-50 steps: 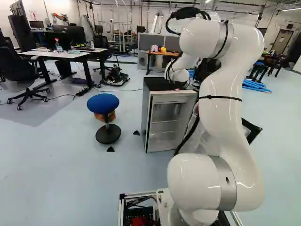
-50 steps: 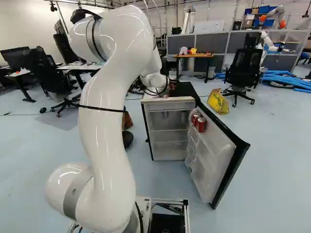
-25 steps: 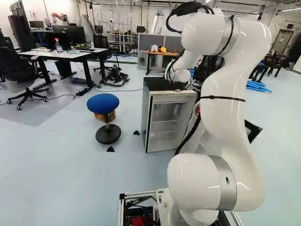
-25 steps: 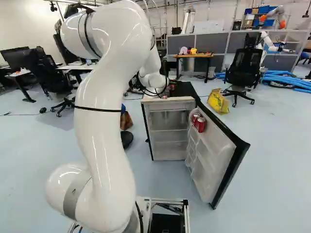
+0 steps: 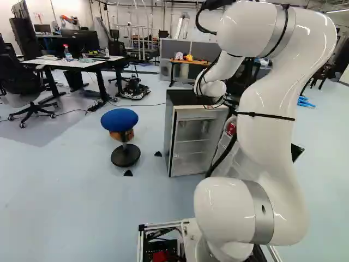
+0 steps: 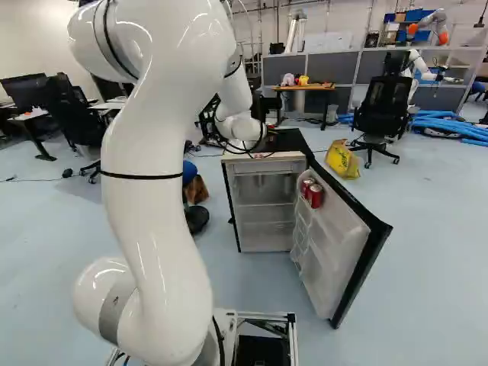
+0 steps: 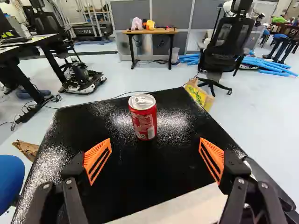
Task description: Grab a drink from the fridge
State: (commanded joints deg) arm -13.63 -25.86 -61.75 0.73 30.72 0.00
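Progress: apparently one drink out, red can [image 7: 142, 119] upright on fridge top [image 7: 140, 172], ahead of gripper [image 7: 155, 151]; claw released, orange pads [image 7: 96, 150] well apart. Left, seemingly: withdrawal, shutting of door [image 6: 339, 236]. Materials: smooth metal cylinder; speckled black gloss; slotted pads; moulded pale lining, two rounded cans [image 6: 315, 197] racked inside door

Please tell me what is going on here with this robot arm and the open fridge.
The white arm is reaching over the fridge with its gripper open. A red can stands upright on the fridge's black top, just ahead of the gripper and not gripped. The fridge door hangs open, with two more red cans in its upper shelf.
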